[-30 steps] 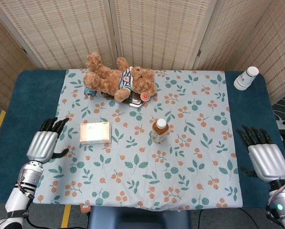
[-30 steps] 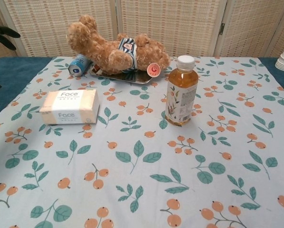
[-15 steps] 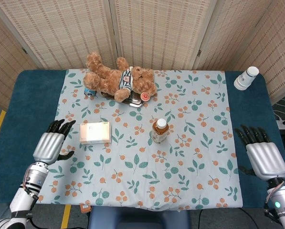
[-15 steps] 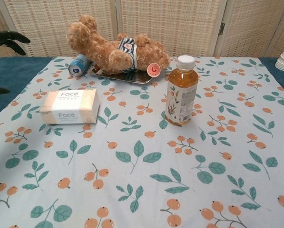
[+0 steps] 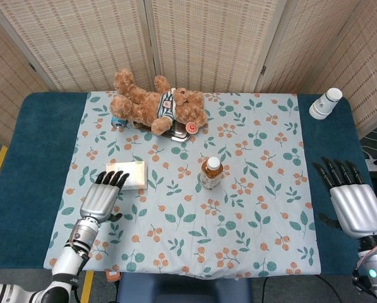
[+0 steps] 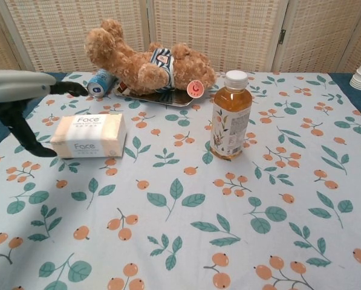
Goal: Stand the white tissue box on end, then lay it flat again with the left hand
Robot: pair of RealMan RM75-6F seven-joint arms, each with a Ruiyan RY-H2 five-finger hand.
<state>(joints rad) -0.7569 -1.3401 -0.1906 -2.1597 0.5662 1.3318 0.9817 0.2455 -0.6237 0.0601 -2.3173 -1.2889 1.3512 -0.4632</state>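
The white tissue box lies flat on the floral cloth at the left, its "Face" print showing. My left hand hovers just at the box's near-left end, palm down, fingers apart and stretched toward it, holding nothing. In the chest view its thumb hangs down beside the box's left end. My right hand stays open over the blue table edge at the far right, far from the box.
A tea bottle stands mid-table. A teddy bear lies on a metal tray at the back, with a blue can beside it. Stacked paper cups stand at the back right.
My left hand has moved right, from over the blue table edge onto the cloth, up to the tissue box's left end. The right hand has barely shifted.
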